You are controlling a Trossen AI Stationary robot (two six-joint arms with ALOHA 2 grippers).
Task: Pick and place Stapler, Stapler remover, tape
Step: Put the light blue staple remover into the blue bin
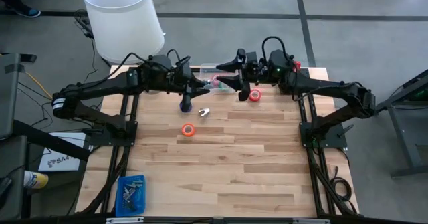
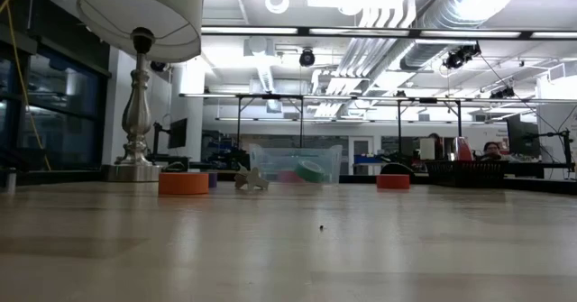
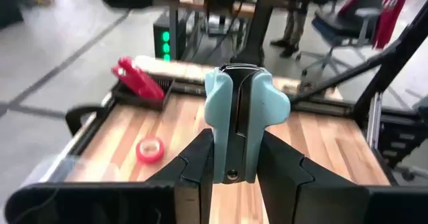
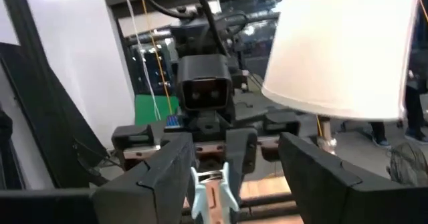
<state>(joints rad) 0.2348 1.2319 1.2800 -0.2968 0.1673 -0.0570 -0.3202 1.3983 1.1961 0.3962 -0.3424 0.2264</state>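
My left gripper point(image 1: 204, 87) is shut on a light-blue staple remover point(image 3: 241, 100), above the table's far middle beside a clear box point(image 1: 215, 71). My right gripper point(image 1: 225, 74) faces it from the right, open, its fingers apart around nothing point(image 4: 234, 160); the remover point(image 4: 212, 190) shows just beyond them. The red stapler point(image 1: 296, 65) lies at the far right edge. Tape rolls lie flat on the table: a red one point(image 1: 255, 95), an orange one point(image 1: 188, 130), a purple one point(image 1: 185, 105). A silvery staple remover point(image 1: 204, 110) lies by the purple roll. My left gripper pinches the light-blue staple remover by its two flat sides at the hinge end point(image 3: 224, 154), between the two fingers. The fingers reach nearly level toward the table's right and lie along it. Its wide winged part point(image 3: 271, 100) sticks out past the fingertips, lifted clear of the table.
A white lampshade point(image 1: 124, 17) stands over the far left corner on a metal base point(image 2: 135, 122). The clear box point(image 2: 296, 162) holds a green roll. A blue box point(image 1: 130, 194) sits at the near left. The table's near half is bare wood.
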